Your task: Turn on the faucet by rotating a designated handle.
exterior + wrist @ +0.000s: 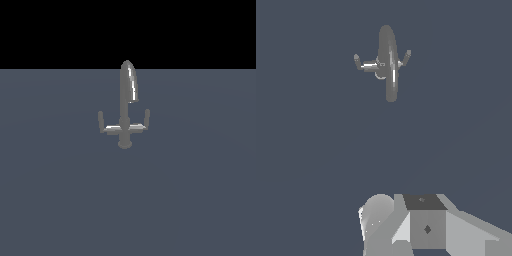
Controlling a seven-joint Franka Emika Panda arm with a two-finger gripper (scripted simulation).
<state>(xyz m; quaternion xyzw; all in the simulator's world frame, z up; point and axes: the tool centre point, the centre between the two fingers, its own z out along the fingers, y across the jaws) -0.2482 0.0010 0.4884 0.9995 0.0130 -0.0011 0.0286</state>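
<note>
Out on the flat blue-grey table [60, 200], pretty much dead centre in the exterior view, the faucet [127, 87] is seen standing upright on its round base, with a tall rounded spout and a crossbar low down carrying an upturned peg at each end. No brand, label or writing of any kind can be read anywhere, on the tap or on the robot parts. The handle [103, 125] is the crossbar arm on the exterior view's left, a short L-shaped lever with its peg pointing up, mirrored by the twin lever [144, 121] on the exterior view's right. From the wrist view the faucet [388, 62] is looked down on from above, so the spout is foreshortened into a long oval, with the handle [362, 64] and the twin lever [404, 58] poking out to either side. The end effector [421, 225] is only caught as blocky grey and white shapes at the edge of the wrist view, well apart from the faucet with a wide stretch of bare table between them, and nothing is touched by it. Fingertips can't really be made out, so whether the fingers are spread or pressed together can't be told. No part of the arm is picked up in the exterior view. The round base is mostly tucked under the spout and crossbar in the wrist view, and fine detail is lost to the coarse render.
</note>
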